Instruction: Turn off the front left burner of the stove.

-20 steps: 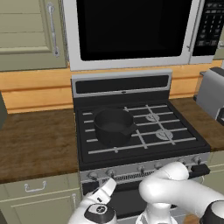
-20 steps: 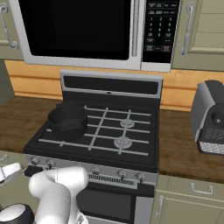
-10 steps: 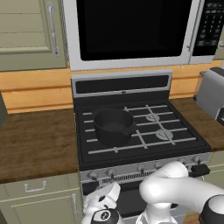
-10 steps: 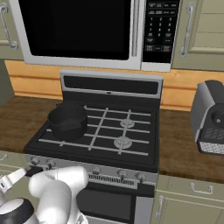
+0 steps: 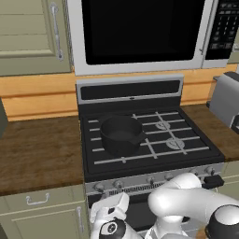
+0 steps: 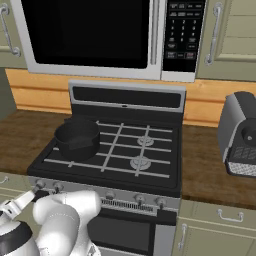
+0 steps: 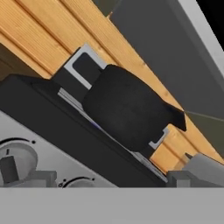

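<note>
The white Franka Panda arm with dark joints (image 5: 186, 203) is folded low, its rounded upper link (image 6: 67, 215) bulging across the bottom of both base views and the forearm bending down and over toward the robot's left. Its white wrist ends in a round dark-faced hand with a two-finger gripper (image 5: 112, 214), which hangs low near the bottom edge of the left base view, tilted and rolled to one side. Whether the fingers are parted or closed cannot be told from here.
</note>
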